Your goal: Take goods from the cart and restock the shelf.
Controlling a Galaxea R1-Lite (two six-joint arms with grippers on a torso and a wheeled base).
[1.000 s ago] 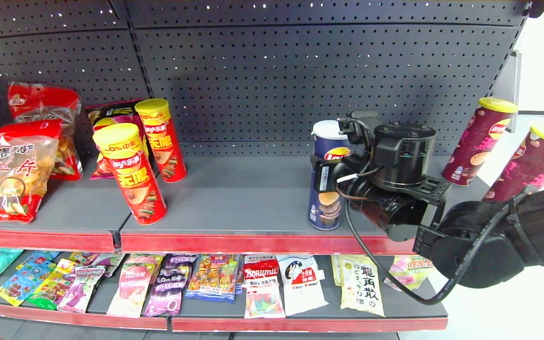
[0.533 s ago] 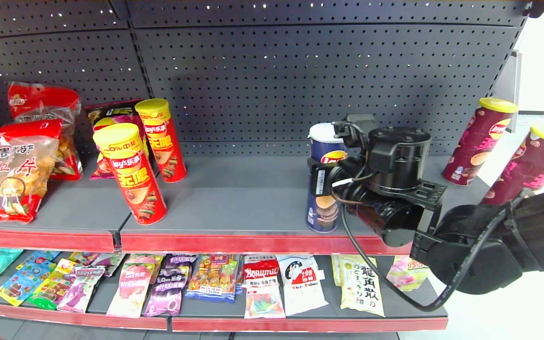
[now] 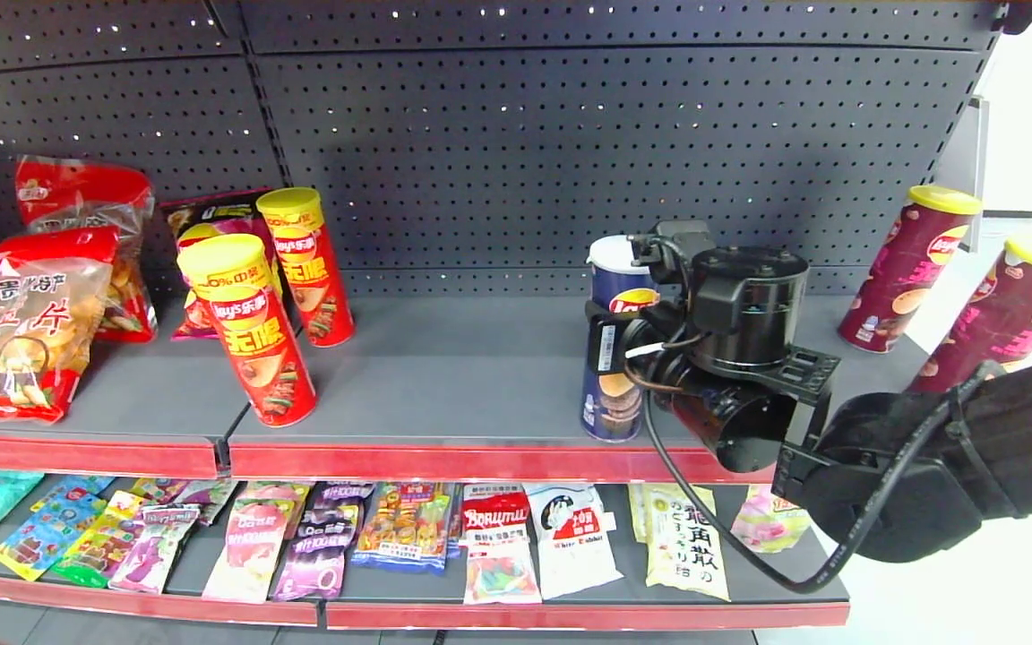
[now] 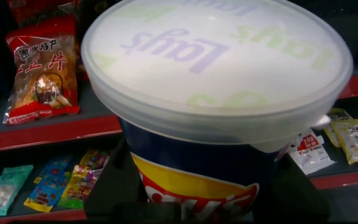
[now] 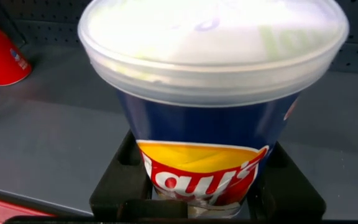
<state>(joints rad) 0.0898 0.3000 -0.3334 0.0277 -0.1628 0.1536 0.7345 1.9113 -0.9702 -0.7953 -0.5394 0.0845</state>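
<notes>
The fingers of your right gripper [image 3: 616, 354] are clenched on the middle of a blue chip can [image 3: 613, 403] with a white lid. It is held upright near the front edge of the upper shelf [image 3: 444, 376]; I cannot tell whether its base touches. The fingers of your left gripper [image 4: 201, 202] grasp a second blue can [image 4: 216, 81], with the shelves farther off behind it. Two red cans [image 3: 247, 327] stand to the left beside snack bags [image 3: 32, 322], two maroon cans [image 3: 910, 269] stand to the right, and flat packets [image 3: 498, 537] line the lower shelf [image 3: 570, 614].
</notes>
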